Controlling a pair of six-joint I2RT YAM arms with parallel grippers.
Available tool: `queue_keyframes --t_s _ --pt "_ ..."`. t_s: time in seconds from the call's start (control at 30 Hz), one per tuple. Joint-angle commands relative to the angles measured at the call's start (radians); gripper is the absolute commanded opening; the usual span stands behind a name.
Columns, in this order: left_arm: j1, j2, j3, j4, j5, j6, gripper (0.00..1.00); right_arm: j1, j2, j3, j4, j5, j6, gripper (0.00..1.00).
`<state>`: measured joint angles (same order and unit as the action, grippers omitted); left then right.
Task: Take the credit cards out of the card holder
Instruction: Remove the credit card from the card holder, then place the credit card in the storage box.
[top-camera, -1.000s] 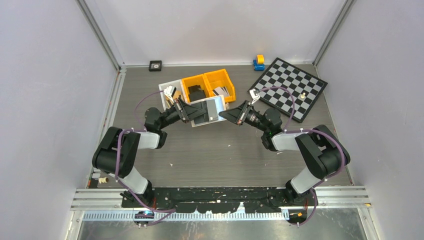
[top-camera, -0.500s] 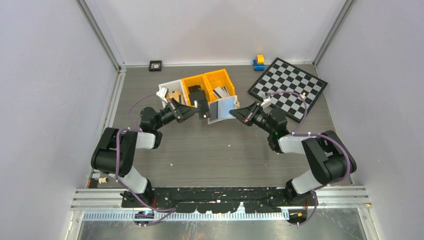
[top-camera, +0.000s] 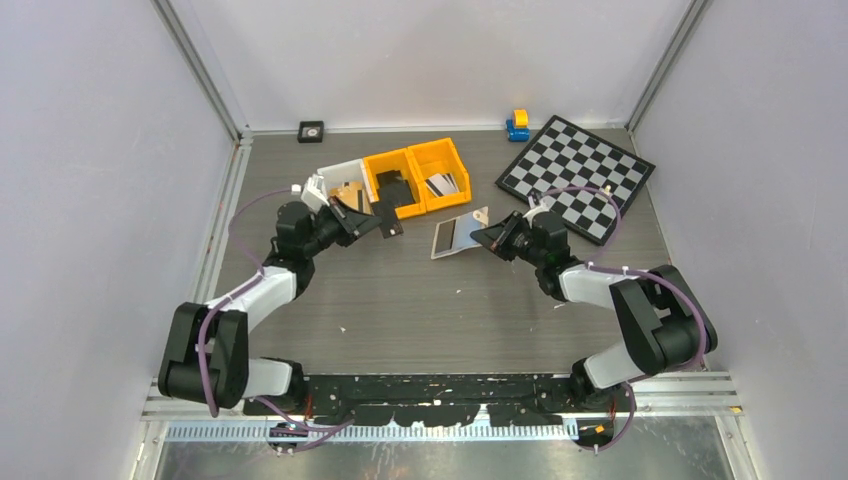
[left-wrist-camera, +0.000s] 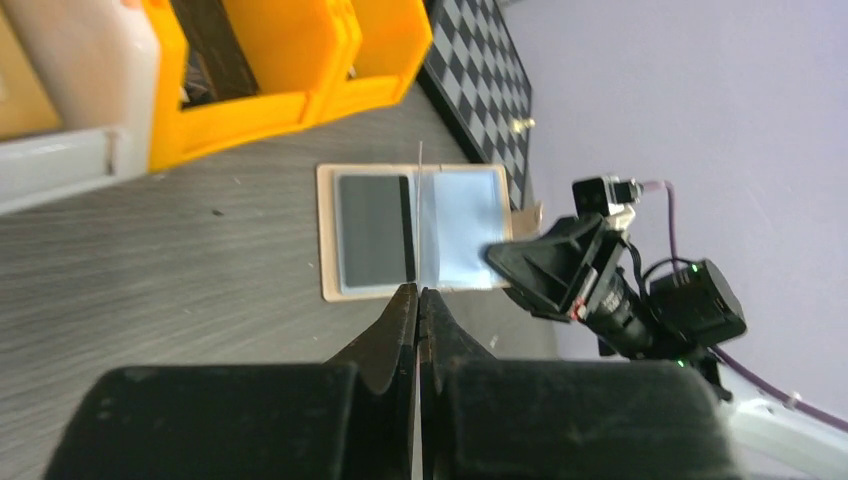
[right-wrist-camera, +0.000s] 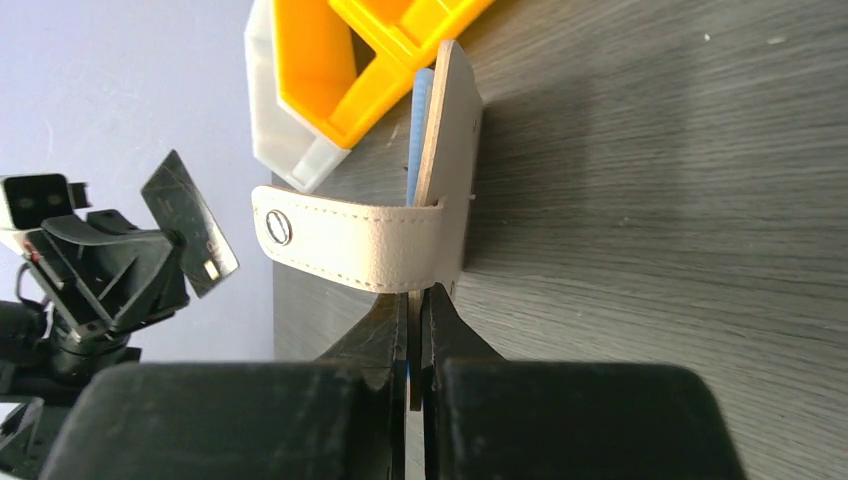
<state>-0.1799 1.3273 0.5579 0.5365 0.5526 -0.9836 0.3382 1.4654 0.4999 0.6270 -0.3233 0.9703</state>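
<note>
- Table (top-camera: 420, 300): grey wood-grain top, walled on the left, far and right sides. A broad bare stretch lies between the arm bases and the items on the far half.
- Yellow bins (top-camera: 415, 172) and white bin (top-camera: 330, 185): these stand in a row at far centre. A narrow strip of bare table separates their near wall from the card holder.
- Chessboard (top-camera: 578, 175): far right, beside the right arm and apart from the card holder.
- Card holder (top-camera: 452, 236): beige and held open above the table, with its pockets facing up.
  - The left wrist view shows a pocketed card (left-wrist-camera: 372, 232), dark, in one pocket, and a pale bluish pocket beside it.
  - Its strap (right-wrist-camera: 350, 240), with a snap, sticks out to one side.
  - The right wrist view sees it edge-on, so the pockets are hidden there.
- Right gripper (top-camera: 487, 237): its jaws are clamped on the edge of the card holder nearest it, and the fingers cover that rim.
- Left gripper (top-camera: 372, 218): its jaws are pressed together on a dark card (top-camera: 392, 218).
  - The card is held clear of the card holder, in front of the yellow bins.
  - Its own wrist camera shows the card only as a thin line.
- Bin contents: dark items in the left yellow bin, white cards with dark stripes in the right one, tan items in the white bin.
</note>
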Motion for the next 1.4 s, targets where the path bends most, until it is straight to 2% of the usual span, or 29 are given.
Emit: queue_keyframes --t_s 0.0,0.43,0.9,1.03,1.17,1.37 --pt "0.007 0.007 0.071 -0.128 -0.153 0.091 0.00 0.002 0.015 0.044 0.029 -0.001 -0.017 0.00" --pt "0.004 0.405 0.435 -0.163 -0.119 0.020 0.00 0.001 -0.024 0.040 0.005 0.013 -0.041 0.01" --pt "-0.001 0.544 0.712 -0.375 -0.180 0.156 0.01 0.005 0.022 0.046 0.057 -0.017 -0.004 0.00" --pt "-0.002 0.591 0.756 -0.401 -0.180 0.164 0.07 0.005 0.018 0.044 0.055 -0.010 -0.005 0.01" --pt "-0.002 0.609 0.764 -0.391 -0.179 0.169 0.21 0.005 0.017 0.044 0.056 -0.013 -0.004 0.00" --pt "-0.026 0.524 0.724 -0.402 -0.195 0.181 0.35 0.005 0.010 0.046 0.060 -0.016 -0.006 0.00"
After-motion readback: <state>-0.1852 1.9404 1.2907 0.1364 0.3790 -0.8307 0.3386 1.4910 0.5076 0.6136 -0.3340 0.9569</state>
